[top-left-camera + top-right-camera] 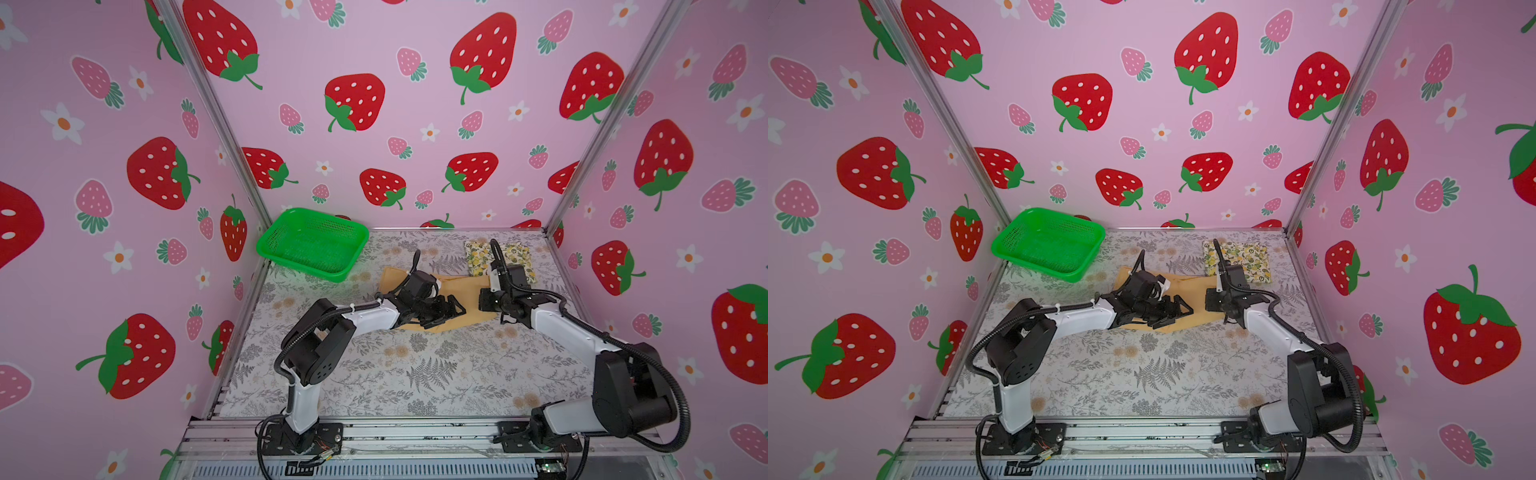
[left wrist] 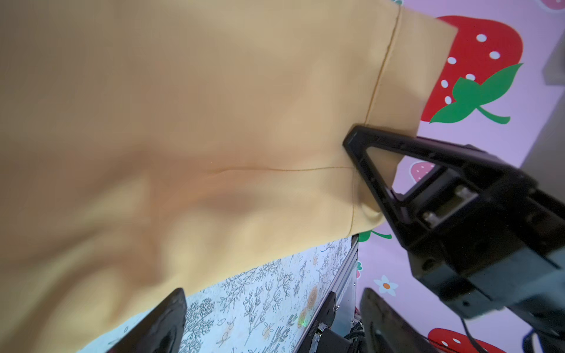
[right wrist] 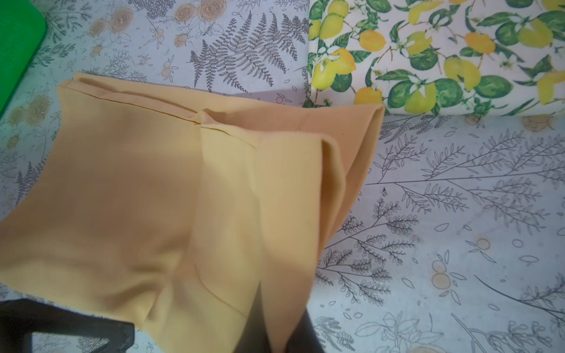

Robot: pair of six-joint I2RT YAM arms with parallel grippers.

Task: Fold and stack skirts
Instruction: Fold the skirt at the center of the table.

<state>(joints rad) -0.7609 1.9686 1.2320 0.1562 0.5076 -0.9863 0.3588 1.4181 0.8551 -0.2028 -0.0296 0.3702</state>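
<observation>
The cream skirt printed with yellow lemons and green leaves (image 1: pixel 478 257) lies folded into a flat rectangle at the far right of the fern-patterned tabletop (image 1: pixel 415 374), so that half looks done. The plain mustard-tan skirt (image 3: pixel 122 183) lies mid-tabletop, one corner just beside the lemon one, and is only partly folded: one panel is doubled over and the edges are uneven. The right gripper (image 2: pixel 351 143) is clamped on its hemmed edge and holds that edge up off the surface. The left gripper (image 1: pixel 453 309) hovers over the same cloth with its jaws apart, holding nothing. Finishing this fold and stacking the two remain. The green plastic mesh basket (image 1: pixel 299 266) appears empty.
</observation>
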